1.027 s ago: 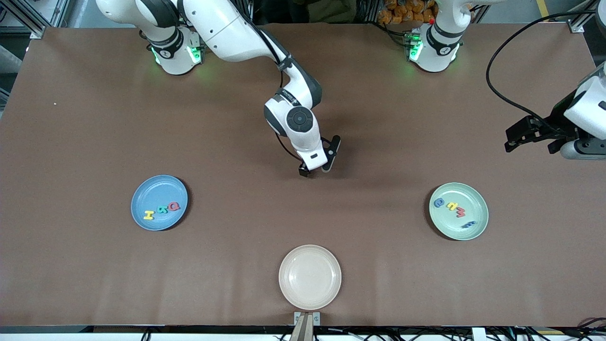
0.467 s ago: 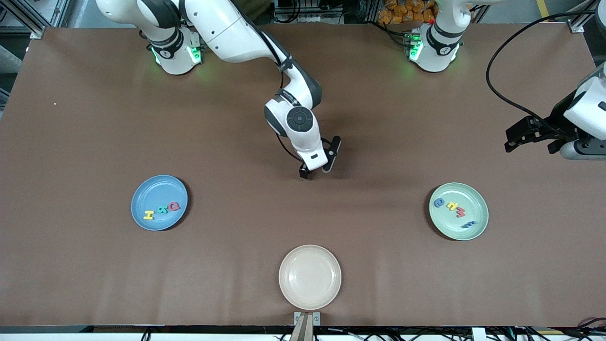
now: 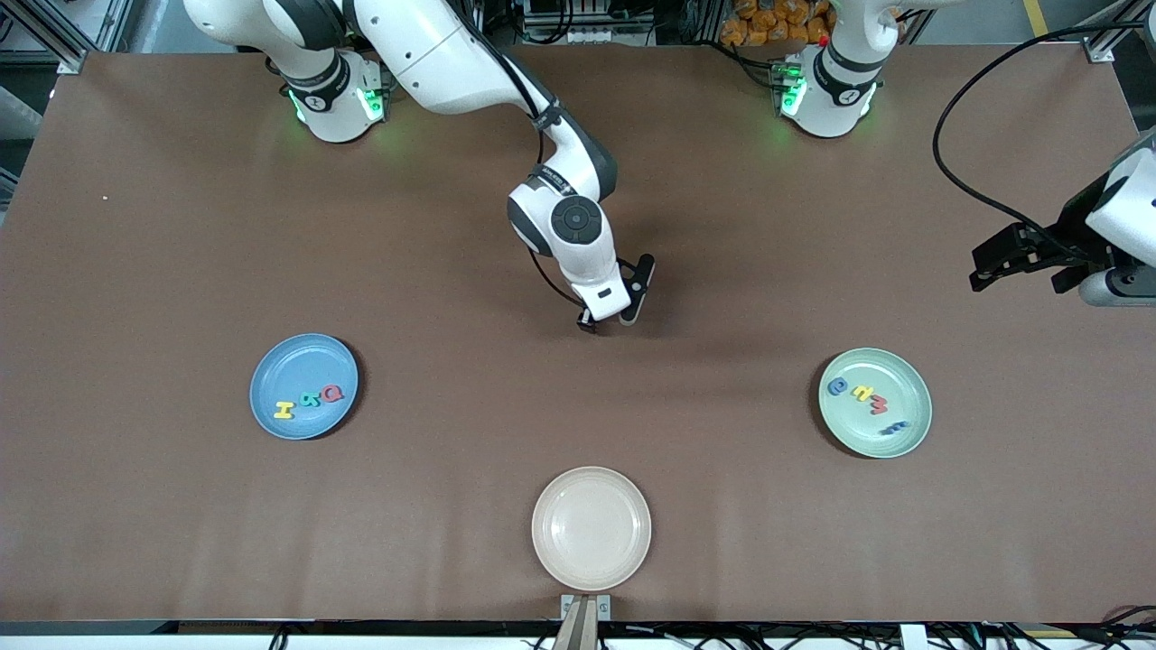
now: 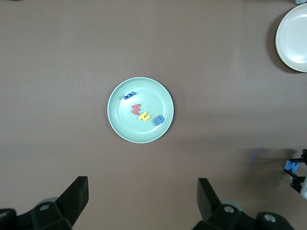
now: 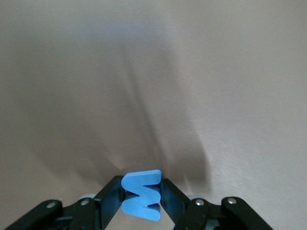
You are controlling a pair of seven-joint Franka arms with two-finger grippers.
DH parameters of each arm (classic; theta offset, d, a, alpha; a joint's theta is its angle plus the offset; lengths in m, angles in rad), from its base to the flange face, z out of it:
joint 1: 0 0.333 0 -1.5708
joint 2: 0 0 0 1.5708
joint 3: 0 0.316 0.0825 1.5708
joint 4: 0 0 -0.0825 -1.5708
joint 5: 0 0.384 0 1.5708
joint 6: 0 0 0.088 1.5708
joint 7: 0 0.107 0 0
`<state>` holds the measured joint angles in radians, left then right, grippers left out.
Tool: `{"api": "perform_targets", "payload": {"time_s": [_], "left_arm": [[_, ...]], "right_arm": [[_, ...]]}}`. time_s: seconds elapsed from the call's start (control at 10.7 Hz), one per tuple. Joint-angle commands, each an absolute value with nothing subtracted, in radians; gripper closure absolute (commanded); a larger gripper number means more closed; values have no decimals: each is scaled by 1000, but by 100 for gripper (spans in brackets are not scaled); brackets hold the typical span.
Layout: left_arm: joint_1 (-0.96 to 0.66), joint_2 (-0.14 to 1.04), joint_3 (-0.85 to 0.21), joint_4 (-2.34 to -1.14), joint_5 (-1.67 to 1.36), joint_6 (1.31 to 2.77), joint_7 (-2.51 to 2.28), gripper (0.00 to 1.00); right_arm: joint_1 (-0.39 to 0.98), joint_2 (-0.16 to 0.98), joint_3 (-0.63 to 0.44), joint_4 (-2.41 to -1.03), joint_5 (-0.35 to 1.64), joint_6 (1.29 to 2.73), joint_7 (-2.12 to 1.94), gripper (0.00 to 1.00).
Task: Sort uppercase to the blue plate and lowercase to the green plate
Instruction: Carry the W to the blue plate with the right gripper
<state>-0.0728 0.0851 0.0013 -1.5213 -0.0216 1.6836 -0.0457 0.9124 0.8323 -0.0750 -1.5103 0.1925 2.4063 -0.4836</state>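
Observation:
My right gripper (image 5: 142,197) is shut on a flat blue M/W uppercase letter (image 5: 140,191), held edgewise between its fingers. That right gripper (image 3: 603,320) hangs low over the middle of the table. The blue plate (image 3: 298,361), toward the right arm's end, holds a yellow H (image 3: 284,410), a teal R (image 3: 309,399) and a red Q (image 3: 332,393). The green plate (image 3: 906,388), toward the left arm's end, holds several lowercase letters (image 4: 143,111). My left gripper (image 4: 142,194) waits open and empty, high over the table beside the green plate (image 4: 120,124).
An empty cream plate (image 3: 591,528) lies at the table edge nearest the front camera, midway between the other two plates. A black cable (image 3: 948,171) loops over the table near the left arm.
The right gripper has shut on the blue M/W. The left arm has drifted a little toward its end of the table.

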Motion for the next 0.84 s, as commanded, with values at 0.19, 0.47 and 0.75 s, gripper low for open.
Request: {"api": "perform_targets", "payload": {"time_s": [0.19,0.47,0.75], "left_arm": [[-77,92,2,-1523,-32,1675,-46,0],[-72,97,0,-1526,-32,1675,-46,0],[-78,112,0,-1528,-32,1674,-49,0]], "right_arm": [[917,790,-167,-1519,178,2381,-485,100],[904,759,-273,-1511,178,2333,-483,100],[890,713,-374,-1508,178,2319,-480,100]]}}
